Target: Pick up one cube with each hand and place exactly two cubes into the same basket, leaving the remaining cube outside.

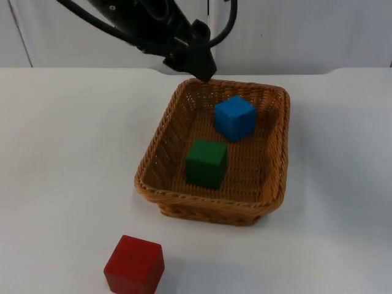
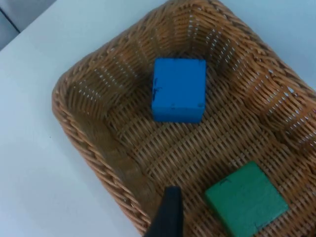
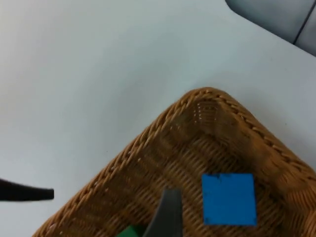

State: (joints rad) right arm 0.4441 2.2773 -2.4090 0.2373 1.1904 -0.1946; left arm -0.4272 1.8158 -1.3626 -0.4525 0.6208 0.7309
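While left pincer (image 1: 205, 75) hovers over basket (image 1: 160, 136) rim, red cube (image 1: 135, 266) sits outside

The left arm is matt black all over, built of rounded, tube-like segments that end in a blocky, angular housing with hard edges. The left gripper (image 1: 204, 72) is the same black, narrowing to a blunt wedge; in the left wrist view it reads as a smooth, plain black blade with a squared end. The right gripper (image 3: 167, 217) looks dark grey, smooth and tapered, without markings
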